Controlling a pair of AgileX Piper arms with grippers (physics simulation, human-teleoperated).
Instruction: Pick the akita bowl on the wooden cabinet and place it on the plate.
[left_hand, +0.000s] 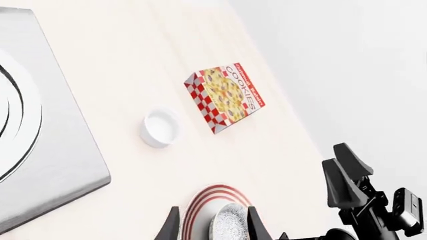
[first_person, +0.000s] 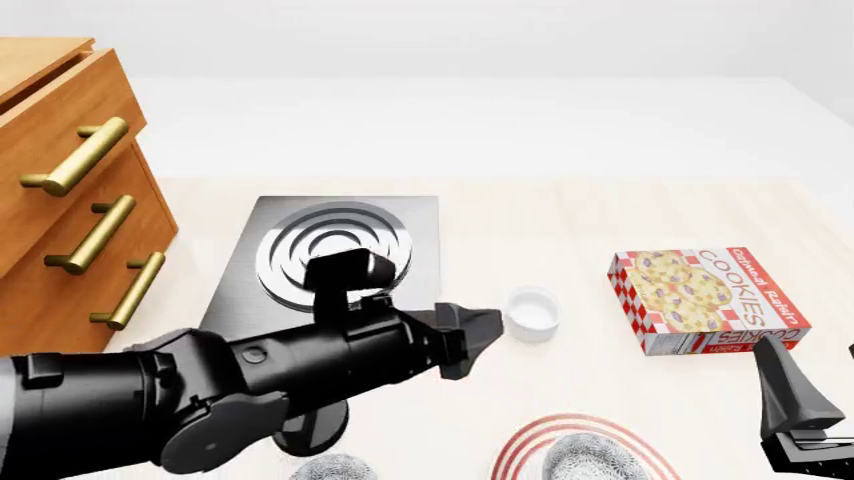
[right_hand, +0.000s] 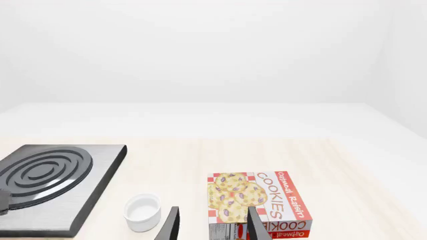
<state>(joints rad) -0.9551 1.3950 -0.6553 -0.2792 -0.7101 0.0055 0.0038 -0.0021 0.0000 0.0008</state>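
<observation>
The akita bowl (first_person: 585, 462), grey-speckled, sits on the red-ringed plate (first_person: 523, 448) at the front edge of the table. In the left wrist view the bowl (left_hand: 230, 222) lies on the plate (left_hand: 200, 200) beyond my fingertips. My left gripper (first_person: 478, 340) hovers above the table behind the plate, open and holding nothing. The wooden cabinet (first_person: 67, 180) stands at the far left; the visible part of its top is bare. Right of the plate my right gripper (first_person: 817, 385) is open and empty, its fingers (right_hand: 172, 225) apart.
A look-alike speckled bowl (first_person: 331, 468) sits at the front edge, left of the plate. The grey stove slab (first_person: 334, 245) lies mid-table, a small white cup (first_person: 531, 312) to its right, and a cookies box (first_person: 707, 298) at the right.
</observation>
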